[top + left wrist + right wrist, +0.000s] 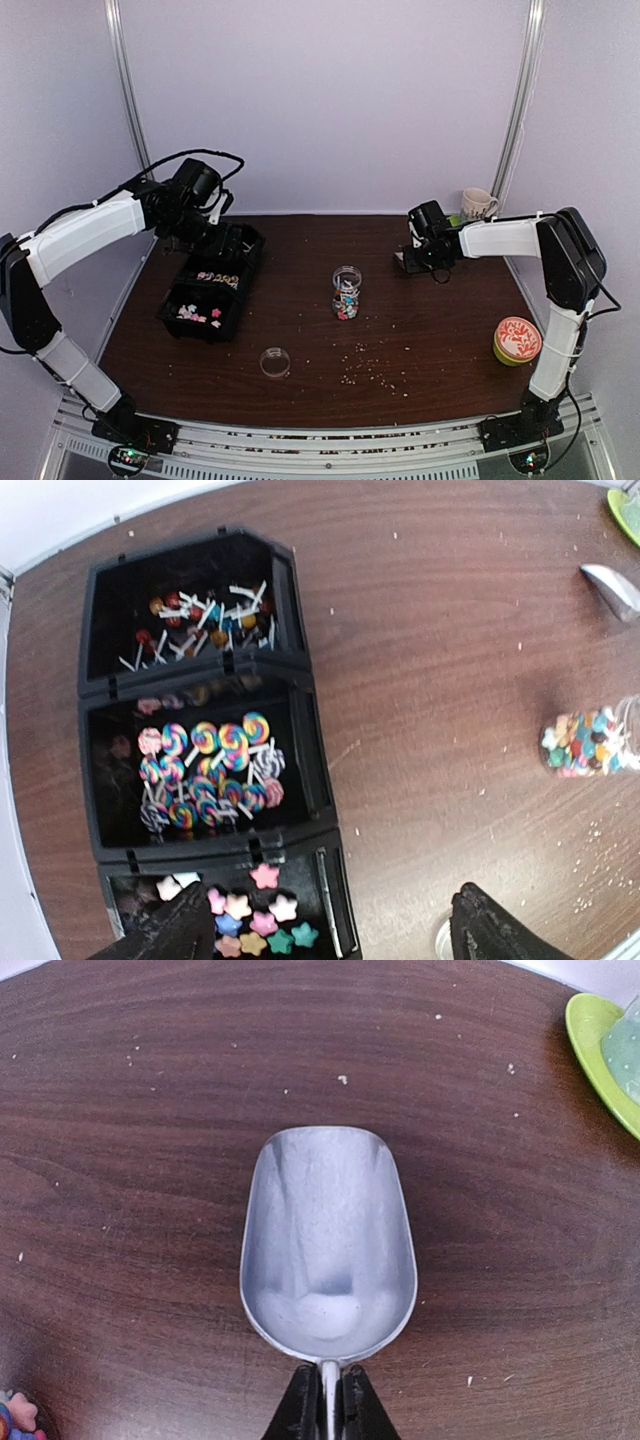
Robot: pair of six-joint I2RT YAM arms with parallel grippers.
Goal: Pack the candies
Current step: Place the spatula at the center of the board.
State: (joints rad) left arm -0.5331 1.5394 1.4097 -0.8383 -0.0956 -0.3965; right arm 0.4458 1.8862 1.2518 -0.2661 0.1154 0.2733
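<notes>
Left gripper (330,927) jaws wide open above black tray (312,760) at 9 o'clock — candies (265,876) in its compartments, more in centre jar (347,278). Right gripper (325,1410) clamped on empty scoop (328,1230), 2 o'clock.

Soft even light puts faint glare on the scoop (328,1250); wrist views bow at the edges.

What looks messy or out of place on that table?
Tiny pale crumbs are strewn over the wooden table in front of the open jar, like a spill. A clear round lid lies apart from it, near the front edge. Nothing looks broken or tipped over.
</notes>
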